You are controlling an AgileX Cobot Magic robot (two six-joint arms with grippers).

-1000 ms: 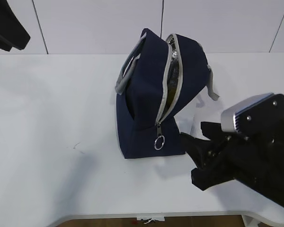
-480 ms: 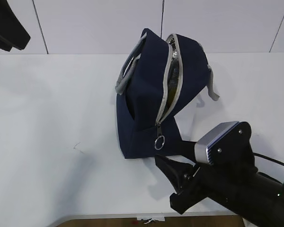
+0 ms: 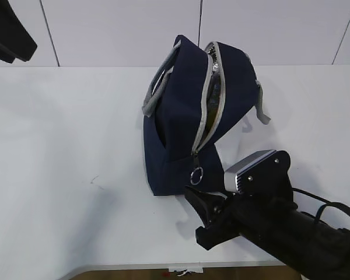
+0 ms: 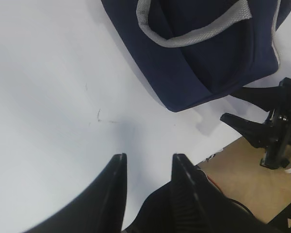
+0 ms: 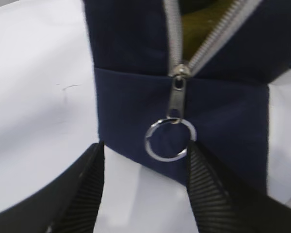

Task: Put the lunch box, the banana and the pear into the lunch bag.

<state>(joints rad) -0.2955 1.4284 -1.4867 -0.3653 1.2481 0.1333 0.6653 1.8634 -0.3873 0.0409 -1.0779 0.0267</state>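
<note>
The navy lunch bag [image 3: 181,116] stands mid-table, leaning, its grey zipper [image 3: 207,99] open along the top. Something olive-yellow shows inside the opening [image 5: 203,14]; I cannot tell what it is. The lunch box, banana and pear are otherwise out of view. My right gripper [image 3: 193,213] is open at the bag's near end. In the right wrist view [image 5: 145,148] the ring pull [image 5: 169,141] hangs between the fingertips, close to the right finger [image 5: 203,179]. My left gripper [image 4: 149,158] is open and empty above bare table, left of the bag [image 4: 199,48].
The left arm [image 3: 9,29] is raised at the far left. The table's front edge [image 3: 163,265] runs just below my right gripper, with brown floor [image 4: 242,174] beyond it. Grey handles [image 3: 154,87] hang on both sides of the bag.
My right arm has moved left and in toward the bag's near end, bringing its open fingers up to the zipper ring pull. The bag and the left arm have not moved.
</note>
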